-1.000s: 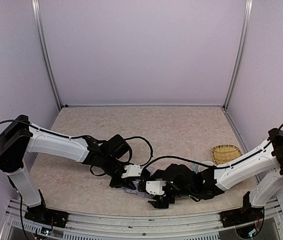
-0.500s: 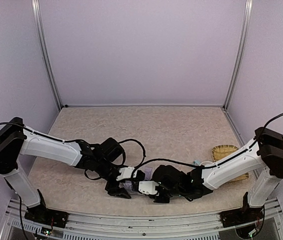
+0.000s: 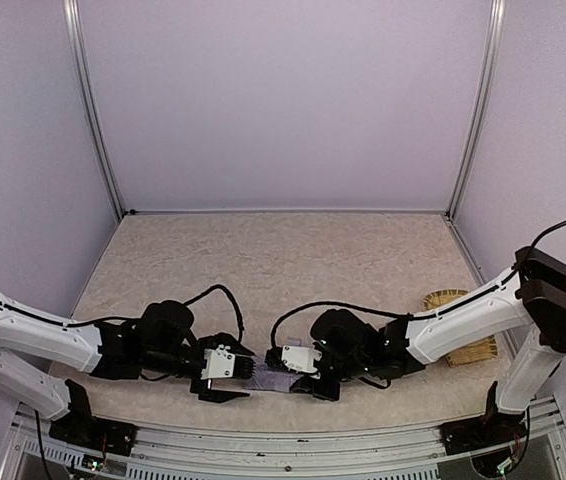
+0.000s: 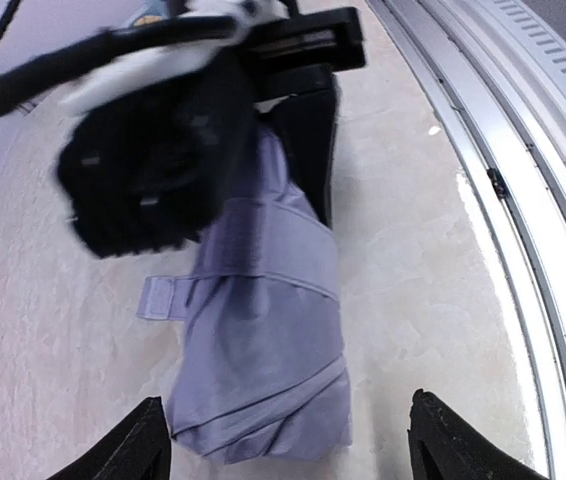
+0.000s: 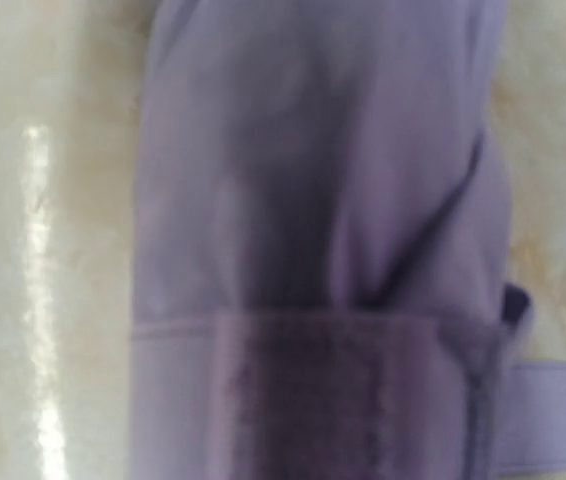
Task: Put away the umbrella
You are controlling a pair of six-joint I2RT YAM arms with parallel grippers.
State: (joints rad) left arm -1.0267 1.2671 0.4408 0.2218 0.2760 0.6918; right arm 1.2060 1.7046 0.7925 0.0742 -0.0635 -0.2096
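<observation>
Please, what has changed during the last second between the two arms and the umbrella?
The left gripper drew back to the left, off the umbrella. Its fingers now stand open, with the umbrella's near end between them, not clamped. The right gripper stayed over the other end. The umbrella and the woven basket kept their places.

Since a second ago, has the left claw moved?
Yes. The left claw has shifted left along the front rail, and now sits open at the umbrella's left end.

No readable text or labels anywhere (blur hides fine detail).
</observation>
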